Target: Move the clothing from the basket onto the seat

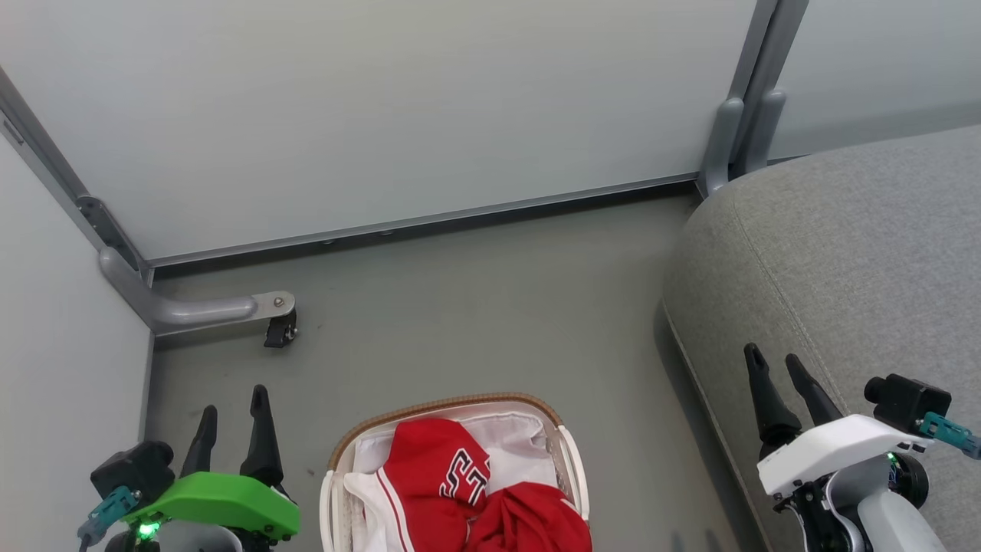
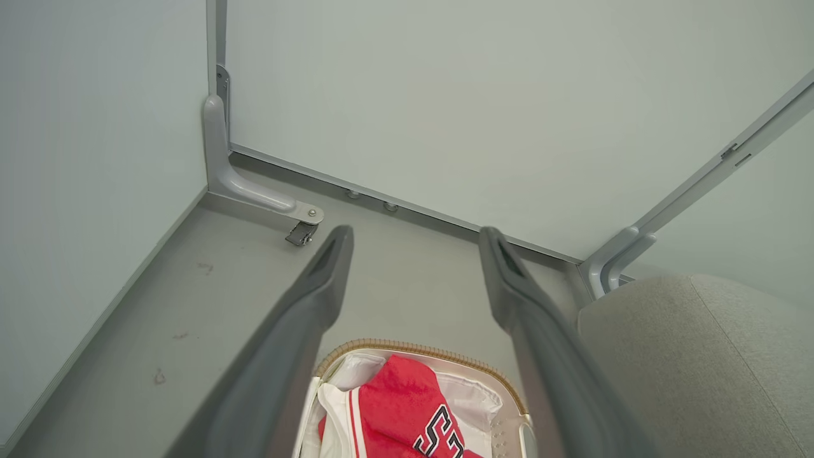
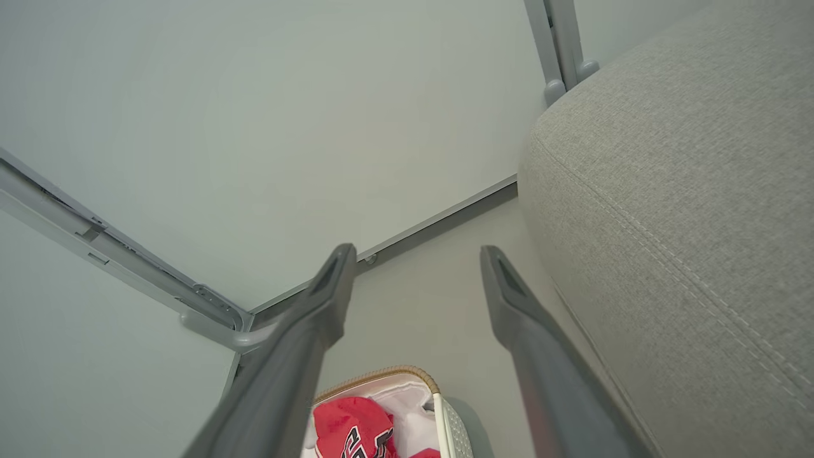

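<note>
- Left pincer (image 1: 234, 402): two dark fingers apart, nothing between them. Green housing behind. It hangs over the floor (image 1: 475, 307), just left of the basket (image 1: 460, 402).
- Right pincer (image 1: 773, 354): fingers apart, nothing held. White housing behind. It sits over the near left edge of the seat (image 1: 843, 253), to the right of the basket and clear of it.
- Basket: stands on the floor between the two pincers. Brown woven rim, white perforated wall. The white liner (image 1: 521, 437) shows on the far side.
- Clothing (image 1: 437, 475): heaped in the basket. A red jersey lies on top with its black-and-white lettering facing up. A white piece with red stripes lies to its left, and more red cloth at the near right. Neither pincer touches any of it.
- Seat: grey fabric with a rounded corner and a stitched seam. It is on the basket's right, with a strip of floor between them.
- Beyond: pale wall panels (image 1: 383, 115) in grey frames. A grey foot with a black caster (image 1: 280, 331) rests on the floor, far left of the basket.
</note>
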